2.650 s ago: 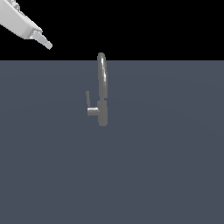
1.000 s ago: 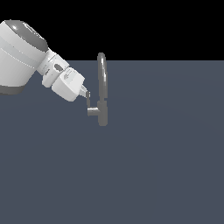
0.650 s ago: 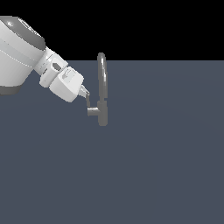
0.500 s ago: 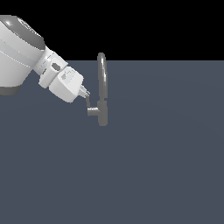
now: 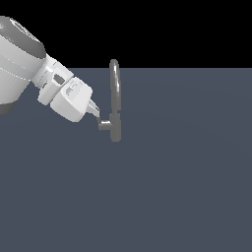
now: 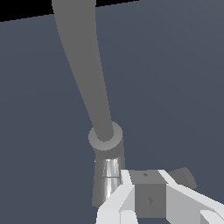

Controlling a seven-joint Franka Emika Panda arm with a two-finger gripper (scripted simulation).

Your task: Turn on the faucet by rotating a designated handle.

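The faucet [image 5: 115, 129] is a small grey tap with a tall arched spout [image 5: 114, 88] on a flat dark surface. A short stub [image 5: 104, 125] sticks out of its body toward the exterior view's left. My gripper [image 5: 95, 109] comes in from that left, its narrow tips apart just above the stub's end, on either side of the thin handle lever [image 5: 99, 119], which is mostly hidden between them. In the wrist view the gripper [image 6: 147, 186] shows white fingers standing apart, with the grey handle lever between them, in front of the faucet's body [image 6: 107, 175] and spout [image 6: 83, 65].
The flat dark grey surface [image 5: 172, 187] stretches all around the faucet. My bulky white arm [image 5: 24, 69] fills the upper part of the exterior view's left. Nothing else stands on the surface.
Since 2.6 s ago the arm has come down from the upper left to the handle. Over the last second the gripper has moved visibly downward at the lever.
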